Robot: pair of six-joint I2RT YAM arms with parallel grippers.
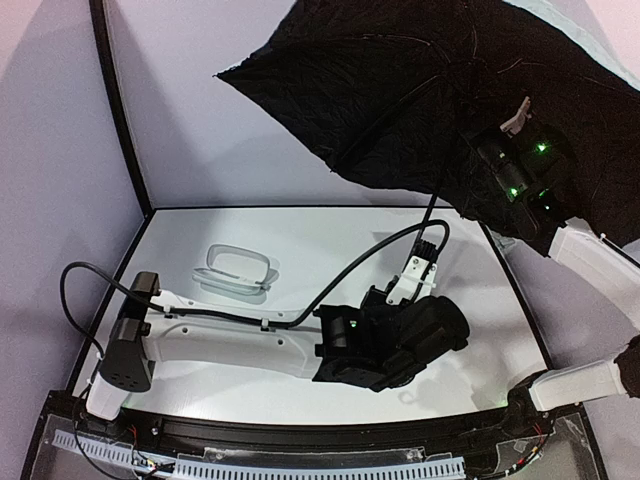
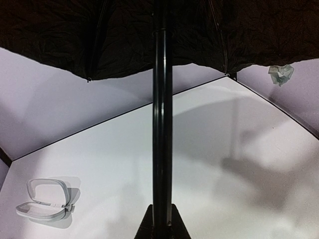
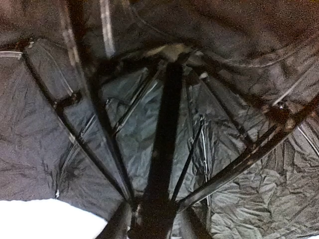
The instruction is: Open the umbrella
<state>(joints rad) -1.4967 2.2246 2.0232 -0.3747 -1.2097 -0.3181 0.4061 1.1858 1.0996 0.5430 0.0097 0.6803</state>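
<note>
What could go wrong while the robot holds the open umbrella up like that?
1. The umbrella is wide and tilted, yet the left gripper grips only the low end of the thin shaft. It might twist or tip over.
2. The right gripper sits up under the canopy among the ribs. Pulling away, it could snag one and bend it.

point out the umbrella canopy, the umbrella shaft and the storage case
umbrella canopy [image 1: 420, 90], top external view, on the black inner side of the fabric
umbrella shaft [image 2: 162, 124], left wrist view, midway up the black rod
storage case [image 2: 42, 211], left wrist view, on its lower half
</note>
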